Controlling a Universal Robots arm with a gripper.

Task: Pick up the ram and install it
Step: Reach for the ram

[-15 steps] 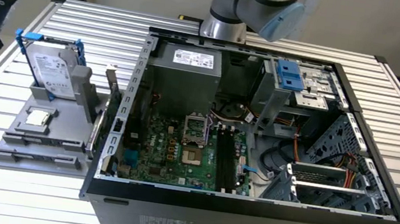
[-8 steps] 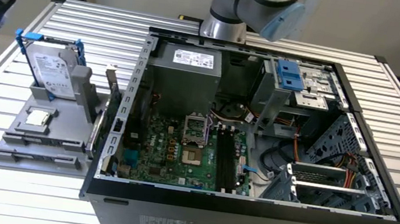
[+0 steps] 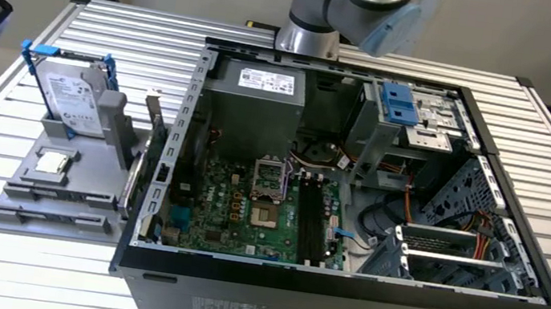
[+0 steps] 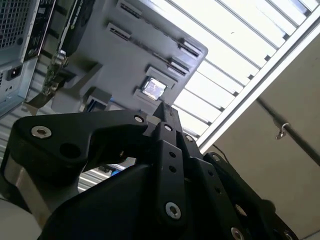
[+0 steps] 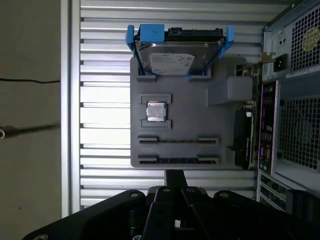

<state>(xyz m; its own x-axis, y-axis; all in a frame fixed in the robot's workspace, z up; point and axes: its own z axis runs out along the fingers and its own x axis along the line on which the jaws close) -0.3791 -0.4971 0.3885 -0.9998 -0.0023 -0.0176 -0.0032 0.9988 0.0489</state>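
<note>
One ram (image 5: 177,161) lies in the grey tray (image 5: 220,120), long axis parallel to the hard drive (image 5: 172,60); claw (image 5: 174,176) pressed together.

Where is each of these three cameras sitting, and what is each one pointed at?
Exterior view: off the arm, up high, looking down into the open computer case on the slatted table; the arm's base shows behind the case.
First wrist view: on the arm, facing the gray holder square on, with hard drive and chip; the gripper pokes in.
Second wrist view: on the arm, looking slantwise along the gripper toward that holder.
Shared: both wrist views show holder, chip and gripper.
</note>
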